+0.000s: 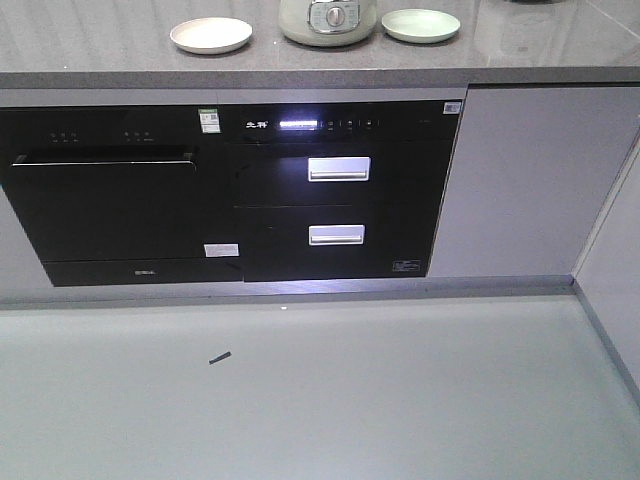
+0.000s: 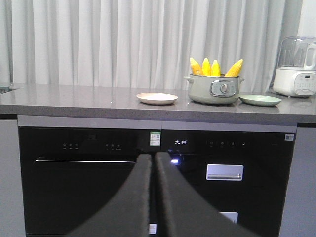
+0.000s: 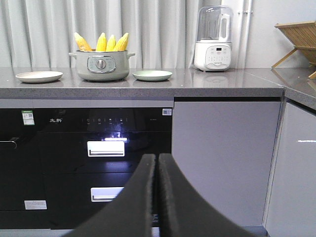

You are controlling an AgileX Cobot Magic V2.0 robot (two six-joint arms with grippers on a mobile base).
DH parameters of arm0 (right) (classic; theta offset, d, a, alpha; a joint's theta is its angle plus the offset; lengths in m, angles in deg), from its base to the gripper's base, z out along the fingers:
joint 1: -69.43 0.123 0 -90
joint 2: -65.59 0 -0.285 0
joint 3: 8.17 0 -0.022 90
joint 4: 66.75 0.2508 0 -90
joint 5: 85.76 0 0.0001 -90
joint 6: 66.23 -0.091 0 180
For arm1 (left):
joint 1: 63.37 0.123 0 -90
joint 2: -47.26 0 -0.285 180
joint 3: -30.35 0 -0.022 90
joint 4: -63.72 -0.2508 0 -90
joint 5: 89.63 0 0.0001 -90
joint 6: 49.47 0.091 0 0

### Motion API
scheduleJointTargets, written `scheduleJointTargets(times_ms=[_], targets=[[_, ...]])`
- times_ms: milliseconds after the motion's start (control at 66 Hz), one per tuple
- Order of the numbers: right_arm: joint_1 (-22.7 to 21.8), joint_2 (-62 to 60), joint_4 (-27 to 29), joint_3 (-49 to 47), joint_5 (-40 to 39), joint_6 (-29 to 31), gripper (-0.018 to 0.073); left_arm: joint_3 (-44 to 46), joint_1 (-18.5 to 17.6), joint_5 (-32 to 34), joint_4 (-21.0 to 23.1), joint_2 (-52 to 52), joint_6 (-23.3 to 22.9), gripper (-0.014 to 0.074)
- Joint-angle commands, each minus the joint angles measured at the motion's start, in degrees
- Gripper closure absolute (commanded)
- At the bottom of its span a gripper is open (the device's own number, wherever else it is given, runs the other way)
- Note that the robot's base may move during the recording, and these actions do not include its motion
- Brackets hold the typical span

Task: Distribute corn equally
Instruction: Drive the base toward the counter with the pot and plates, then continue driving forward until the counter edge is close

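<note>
On the desk (image 2: 74,101), a cream plate (image 2: 157,98) lies left of a grey-green pot (image 2: 214,89). Four corn cobs (image 2: 206,66) stand in the pot, tips up. A green plate (image 2: 260,100) lies just right of it. The left end effector (image 2: 153,157) is clenched on nothing, and so is the right end effector (image 3: 157,158). Both sit low before the black appliance fronts (image 3: 98,148).

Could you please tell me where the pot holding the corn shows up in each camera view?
Front view: pot at top centre, cropped by the top edge.
Left wrist view: pot right of centre, corn standing in it.
Right wrist view: pot upper left on the counter.
Shared landmark: green plate just right of it.
</note>
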Motion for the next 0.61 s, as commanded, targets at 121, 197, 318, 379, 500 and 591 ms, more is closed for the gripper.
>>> scheduleJointTargets(times_ms=[121,197,318,379,500,591], targets=[[0.0,-0.2,-0.5,0.6,-4.1,0.1,0.0564,-0.7,-0.1,4.5,0.6,-0.9,-0.1,0.0603],[0.0,-0.2,-0.5,0.6,-4.1,0.1,0.0564,-0.7,-0.1,4.5,0.6,-0.9,-0.1,0.0603],[0.0,-0.2,-0.5,0.6,-4.1,0.1,0.0564,-0.7,-0.1,4.5,0.6,-0.9,-0.1,0.0603],[0.0,-0.2,-0.5,0.6,-4.1,0.1,0.0564,-0.7,-0.1,4.5,0.6,-0.9,-0.1,0.0603],[0.0,-0.2,-0.5,0.6,-4.1,0.1,0.0564,-0.7,-0.1,4.5,0.6,-0.9,-0.1,0.0603],[0.0,-0.2,-0.5,0.6,-4.1,0.1,0.0564,-0.7,-0.1,4.5,0.6,-0.9,-0.1,0.0603]])
